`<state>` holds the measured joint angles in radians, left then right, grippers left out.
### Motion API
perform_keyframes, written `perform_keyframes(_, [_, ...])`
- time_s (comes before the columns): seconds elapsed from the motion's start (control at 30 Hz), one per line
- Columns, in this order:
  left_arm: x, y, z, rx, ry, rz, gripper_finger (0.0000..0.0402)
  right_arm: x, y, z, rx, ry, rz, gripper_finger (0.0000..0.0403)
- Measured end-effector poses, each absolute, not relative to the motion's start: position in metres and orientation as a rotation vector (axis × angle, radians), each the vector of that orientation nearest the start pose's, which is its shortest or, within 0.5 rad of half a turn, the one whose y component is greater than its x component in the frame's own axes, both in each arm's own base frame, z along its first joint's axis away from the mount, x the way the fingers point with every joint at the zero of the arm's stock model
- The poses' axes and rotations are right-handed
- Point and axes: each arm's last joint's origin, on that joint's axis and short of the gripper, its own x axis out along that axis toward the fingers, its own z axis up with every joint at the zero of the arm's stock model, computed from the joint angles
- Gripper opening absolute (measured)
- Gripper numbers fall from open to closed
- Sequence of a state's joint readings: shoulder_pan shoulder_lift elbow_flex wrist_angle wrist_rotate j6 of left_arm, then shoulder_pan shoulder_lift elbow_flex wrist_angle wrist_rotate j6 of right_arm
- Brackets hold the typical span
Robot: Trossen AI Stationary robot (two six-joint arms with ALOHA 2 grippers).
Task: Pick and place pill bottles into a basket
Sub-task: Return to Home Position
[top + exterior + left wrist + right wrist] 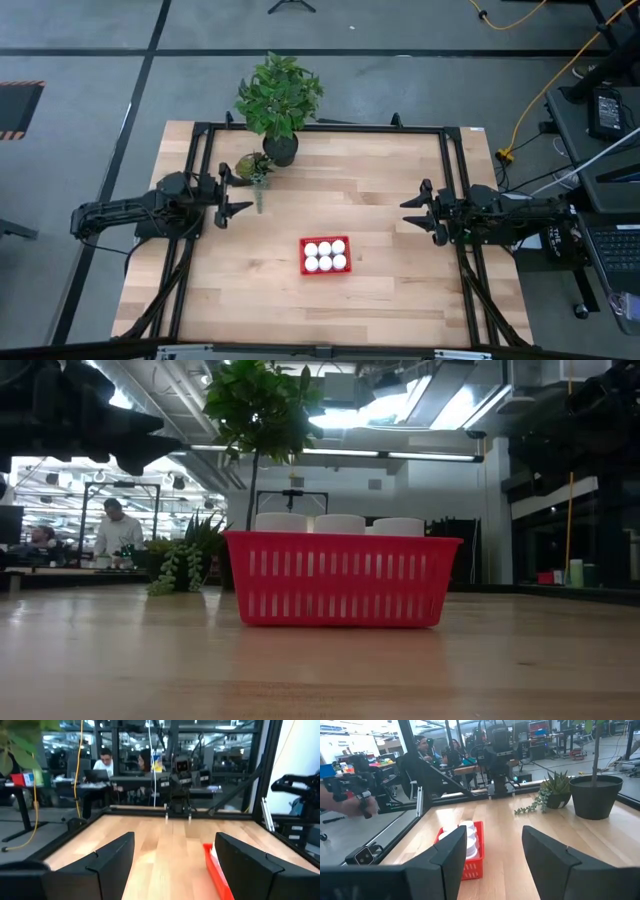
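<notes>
Fingers: left gripper and right gripper both part open and holding nothing, at opposite table edges, well apart from the basket.
Basket: red basket mid-table, with six pill bottles upright inside.
Risk: low; a swinging left arm could clip the small succulent just beside it.
Surroundings: pale wooden table; a workshop with people at desks beyond.

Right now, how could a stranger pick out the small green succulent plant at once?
On the light wooden table, find the tall leafy plant in a round black pot at the far edge. The small green succulent stands beside that pot, toward the left gripper. Unlike its neighbour, it is low and spiky, trailing one strand.
</notes>
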<state>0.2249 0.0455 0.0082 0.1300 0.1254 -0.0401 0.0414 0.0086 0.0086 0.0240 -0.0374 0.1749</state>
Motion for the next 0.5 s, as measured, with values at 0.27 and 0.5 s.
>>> perform_keyframes(0.27, [0.0979, 0.0187, 0.1731, -0.027, -0.071, 0.098, 0.0272, 0.0975, 0.0051, 0.1681, 0.175, -0.017, 0.081, 0.0194])
perform_keyframes(0.5, [0.0979, 0.0187, 0.1731, -0.027, -0.071, 0.099, 0.0272, 0.0975, 0.0051, 0.1681, 0.175, -0.017, 0.081, 0.0194])
